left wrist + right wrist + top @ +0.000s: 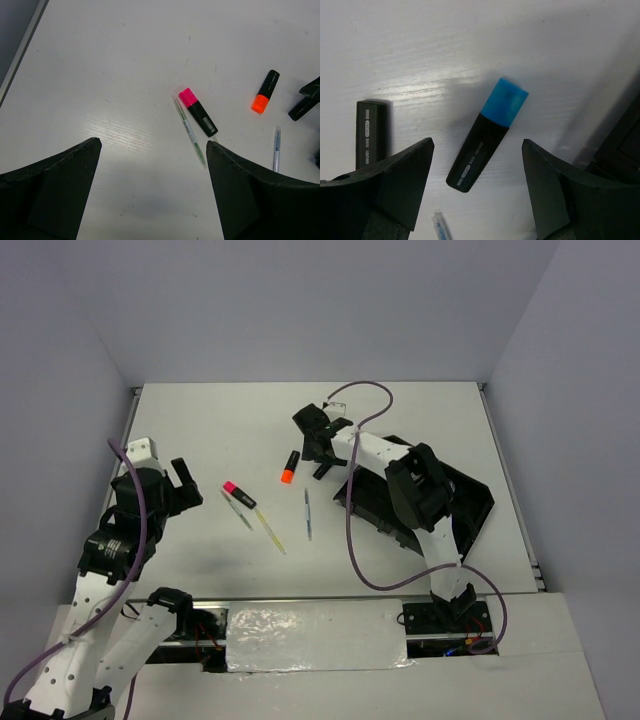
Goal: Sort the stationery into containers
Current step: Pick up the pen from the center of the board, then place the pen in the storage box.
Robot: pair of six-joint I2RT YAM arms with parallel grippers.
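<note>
A blue-capped black highlighter (485, 135) lies flat on the white table between the fingers of my right gripper (477, 142), with a gap on each side. That gripper (322, 452) is open and hovers just left of the black organizer tray (478, 502). To its left lie an orange-capped highlighter (289, 468), a pink-capped highlighter (238, 493), a grey-green pen (237, 510), a yellow pen (270, 530) and a blue pen (307, 513). My left gripper (188, 485) is open over bare table, left of the pink highlighter (198, 111) and the grey-green pen (190, 131).
My right arm (420, 490) lies across the tray and hides most of its compartments. The white camera mount of my right gripper shows at the back by the purple cable. The table's raised edges run along the left and right sides.
</note>
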